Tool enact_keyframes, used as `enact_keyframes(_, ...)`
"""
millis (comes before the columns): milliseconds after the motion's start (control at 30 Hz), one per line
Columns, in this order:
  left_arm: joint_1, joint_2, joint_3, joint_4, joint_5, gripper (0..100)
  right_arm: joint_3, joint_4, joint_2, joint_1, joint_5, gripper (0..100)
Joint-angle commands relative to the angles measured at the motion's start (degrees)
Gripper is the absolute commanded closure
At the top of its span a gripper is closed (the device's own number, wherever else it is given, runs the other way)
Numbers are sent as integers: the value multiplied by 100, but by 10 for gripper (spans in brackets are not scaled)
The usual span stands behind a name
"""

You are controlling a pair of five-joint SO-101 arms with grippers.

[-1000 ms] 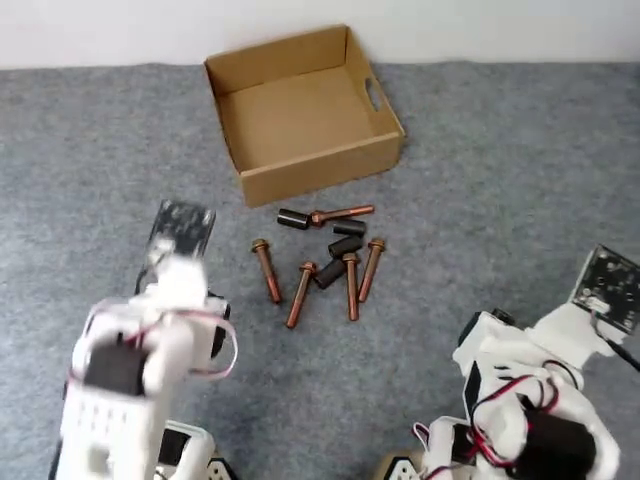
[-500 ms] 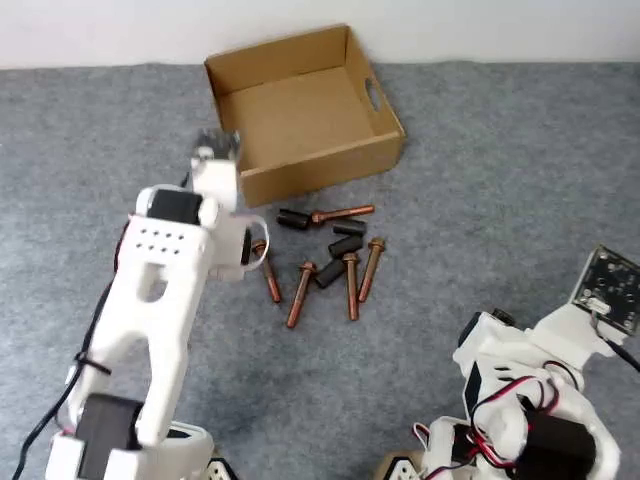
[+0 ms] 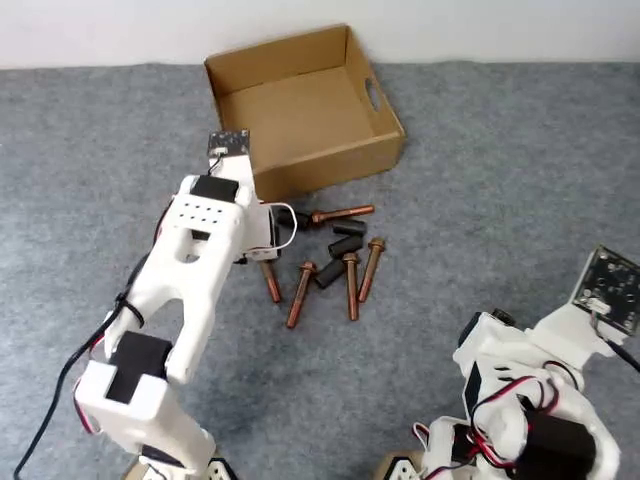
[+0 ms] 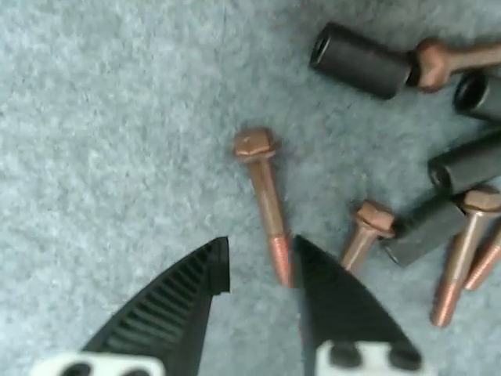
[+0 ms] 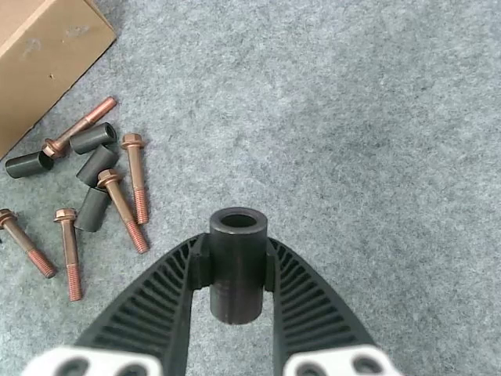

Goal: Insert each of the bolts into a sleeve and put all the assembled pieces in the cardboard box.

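Bolts are lying loose on the grey table, mixed with black sleeves just in front of the cardboard box. The left pincer is hanging over the outermost bolt with its fingers apart, straddling the threaded tip and apparently lining up a grasp. The right pincer is clamping a held sleeve well apart from the pile, its open bore clear of the fingers, probably so a bolt can go in. The left wrist view is showing that straddle, which the arm is covering in the high view. The right wrist view is revealing the held sleeve.
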Motion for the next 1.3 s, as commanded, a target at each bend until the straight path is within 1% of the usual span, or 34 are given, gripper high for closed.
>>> enact_keyframes(0, 53, 88, -435, -141, 62, 830, -26, 92, -13, 48, -35, 991)
enact_keyframes(233, 9, 747, -690, -167, 62, 830, -18, 92, -13, 40, -35, 991)
enact_keyframes(467, -70, 1284, -743, -888, 62, 832, -18, 92, -13, 40, -35, 991)
enact_keyframes(533, -79, 1407, -743, -1046, 53, 854, -18, 92, -13, 40, -35, 991)
enact_keyframes(667, -70, 1626, -813, -1108, 44, 944, -18, 92, -13, 40, -35, 991)
enact_keyframes(767, -70, 1732, -1024, -897, 44, 994, -18, 92, -13, 31, -35, 991)
enact_keyframes(867, -44, 1934, -1262, -721, 44, 994, -18, 92, -13, 31, -35, 991)
enact_keyframes(1000, -18, 2163, -1596, -202, 35, 995, -35, 101, -13, 31, -26, 991)
enact_keyframes(1067, 53, 2145, -1719, 202, 26, 996, -53, 119, -31, 31, -18, 991)
enact_keyframes(1167, 97, 1837, -1815, 765, 18, 997, -62, 127, -40, 22, -9, 991)
enact_keyframes(1267, -70, 1064, -1727, 985, 9, 998, -62, 119, -198, -48, 35, 991)
